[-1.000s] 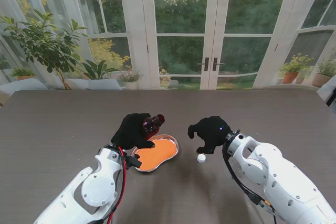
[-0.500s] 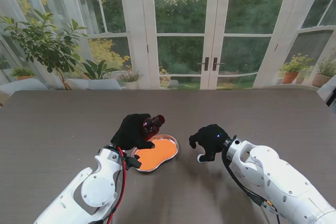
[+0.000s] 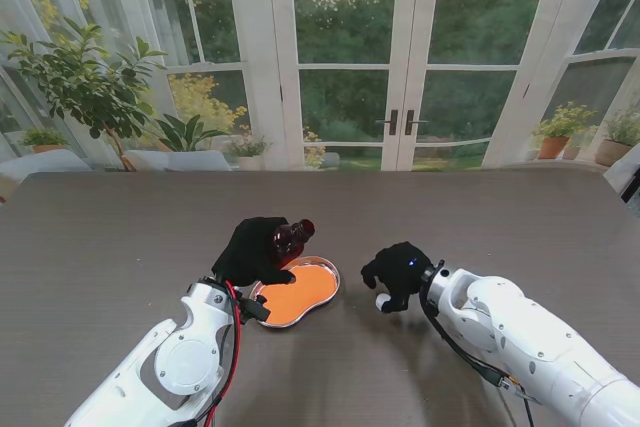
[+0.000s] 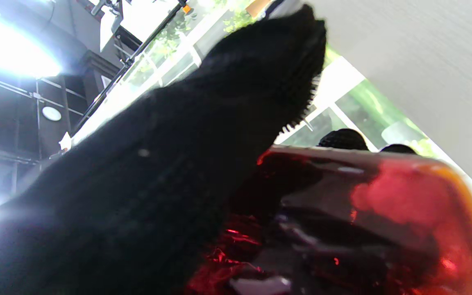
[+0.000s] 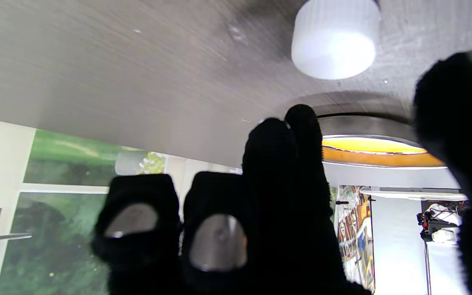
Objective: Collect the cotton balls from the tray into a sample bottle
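Left hand point(image 3: 255, 249) wrapped around a dark red bottle point(image 3: 293, 235), held tilted over the far left rim of the tray point(image 3: 327, 290), mouth pointing away from me; left wrist view shows the black glove fingers point(image 4: 236, 106) pressed along the bottle point(image 4: 367, 221) glass. Tray is kidney-shaped, metal rim, orange inside; no cotton balls can be made out in it. Right hand point(image 3: 397, 273) sits low over the table point(image 3: 120, 237), just right of the tray, fingers curled downward and spread, holding nothing. A small white cap point(image 3: 382, 300) lies on the table at that hand's near left edge; in the right wrist view the cap point(image 5: 335, 39) stands apart from the fingertips point(image 5: 297, 119), with the tray point(image 5: 377, 145) rim just beyond. Open tabletop far side, far left and far right; the narrow gap between tray and right hand is the tight spot.
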